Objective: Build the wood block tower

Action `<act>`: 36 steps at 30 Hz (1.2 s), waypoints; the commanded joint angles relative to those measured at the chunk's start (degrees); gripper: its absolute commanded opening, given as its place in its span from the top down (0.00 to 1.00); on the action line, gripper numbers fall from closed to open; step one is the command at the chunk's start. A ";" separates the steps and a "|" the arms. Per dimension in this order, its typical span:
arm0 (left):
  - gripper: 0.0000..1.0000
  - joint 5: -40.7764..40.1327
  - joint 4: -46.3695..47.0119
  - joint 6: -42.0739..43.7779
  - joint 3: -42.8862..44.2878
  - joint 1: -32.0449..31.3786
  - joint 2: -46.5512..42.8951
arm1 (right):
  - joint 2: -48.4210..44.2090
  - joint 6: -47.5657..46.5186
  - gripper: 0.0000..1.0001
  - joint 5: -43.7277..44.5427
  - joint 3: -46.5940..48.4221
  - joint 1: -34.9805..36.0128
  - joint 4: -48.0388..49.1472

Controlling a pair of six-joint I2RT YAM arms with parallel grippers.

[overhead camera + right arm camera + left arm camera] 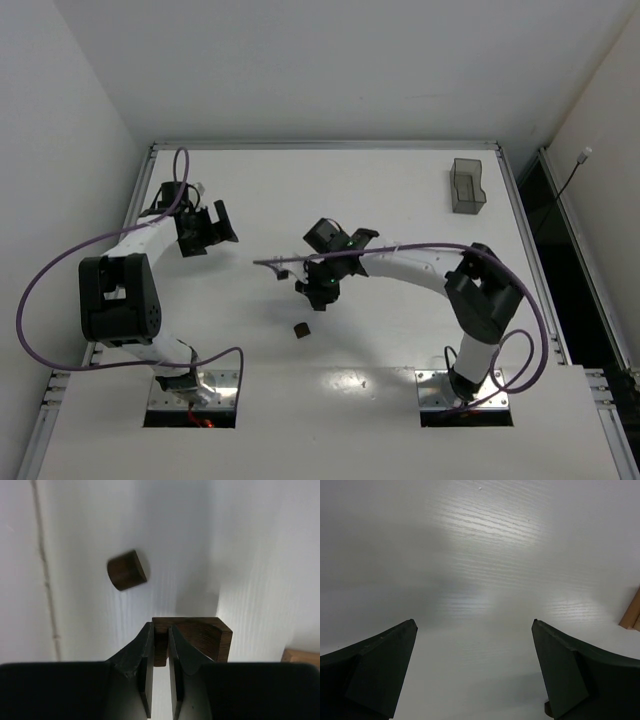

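The right pincer (160, 630) has its fingers drawn close together and clamped on a dark brown block (195, 637). It grips the block by one end, so most of the wood juts out to the right of the fingertips. Whether the block rests on the white table (400, 330) or hangs just above it, I cannot tell. Ahead of this pincer and a little to its left, apart from it, a rounded dark block (127, 570) lies alone on the table. Well to the right of the pincer's fingers, at the right edge of the wrist view, the corner of a tan block (300, 656) shows. A translucent grey bin (467, 186) stands well apart, behind the pincer towards the table's far right corner.

The left pincer (472, 625) holds its fingers wide apart with only bare table between them. To its right, at the very edge of its wrist view, a sliver of a light wooden piece (631, 612) shows.
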 commanded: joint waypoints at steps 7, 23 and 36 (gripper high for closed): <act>0.01 1.66 -0.19 6.16 0.71 -0.94 -5.24 | 10.42 16.44 1.00 -47.20 24.69 -11.59 -13.91; 0.01 7.38 -1.27 31.92 -4.81 -25.62 -33.77 | 25.48 36.76 1.00 -70.92 37.73 -27.77 -8.39; 0.26 -24.23 22.00 35.36 -23.27 -55.93 -47.26 | 16.77 40.19 1.00 -70.92 37.73 -29.71 -6.45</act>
